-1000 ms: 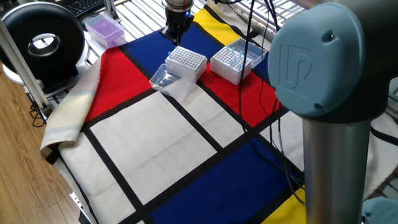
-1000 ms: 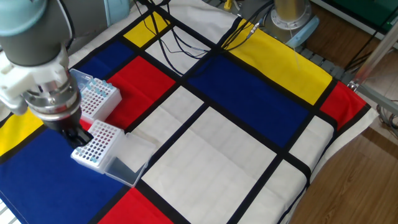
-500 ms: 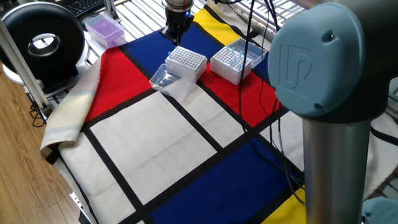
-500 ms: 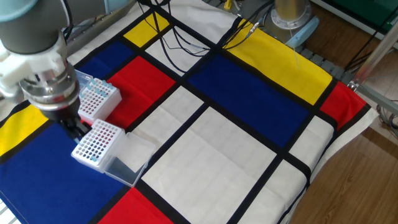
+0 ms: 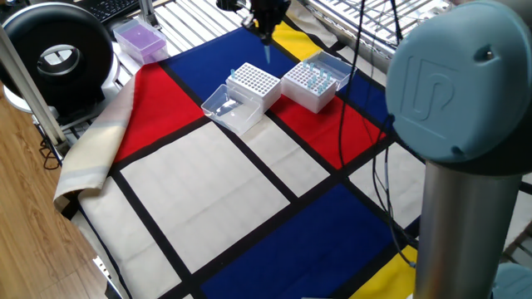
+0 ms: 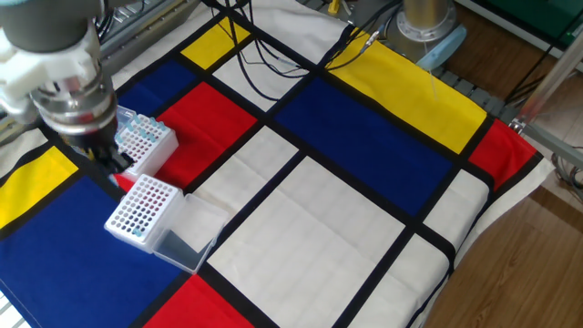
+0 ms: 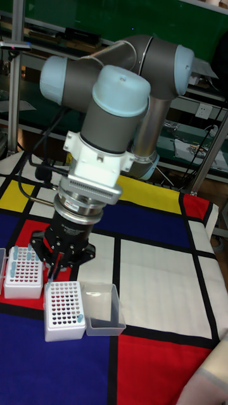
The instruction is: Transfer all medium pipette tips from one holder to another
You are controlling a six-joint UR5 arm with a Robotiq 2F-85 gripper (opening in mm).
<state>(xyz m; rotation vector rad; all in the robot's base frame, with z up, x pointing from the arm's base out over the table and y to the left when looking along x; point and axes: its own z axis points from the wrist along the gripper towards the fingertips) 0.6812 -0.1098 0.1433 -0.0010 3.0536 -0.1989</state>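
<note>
Two tip boxes side by side on the cloth, lid beside one, end effector above

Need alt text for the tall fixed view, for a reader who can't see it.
A grey UR5 arm points its gripper down between two white perforated tip boxes on a red, blue, yellow and white checked cloth. An open clear lid lies beside the nearer box. A few pale-blue tips sit in the farther box.

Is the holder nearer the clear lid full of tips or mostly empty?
Mostly empty. In the tall fixed view the nearer holder shows rows of dark open holes, with one pale-blue tip at its edge.
</note>
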